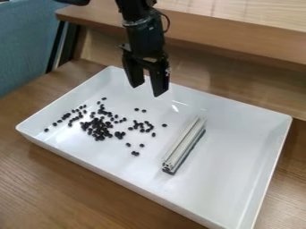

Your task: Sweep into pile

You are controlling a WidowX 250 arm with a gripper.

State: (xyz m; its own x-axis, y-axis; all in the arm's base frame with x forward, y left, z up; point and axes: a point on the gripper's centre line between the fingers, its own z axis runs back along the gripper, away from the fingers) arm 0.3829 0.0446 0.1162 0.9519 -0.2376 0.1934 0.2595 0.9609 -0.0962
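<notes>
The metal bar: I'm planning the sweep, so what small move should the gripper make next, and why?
Probably shift the gripper over the metal bar, ready to lower. The gripper is open and empty; the bar lies free in the tray beside scattered black beans and looks like the sweeper.

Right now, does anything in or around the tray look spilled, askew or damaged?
Nothing looks damaged. The dark beans lie scattered over one side of the white tray, with strays apart from the main cluster; given the sweeping task, that seems expected. The metal bar lies slantwise beside them, inside the tray.
</notes>
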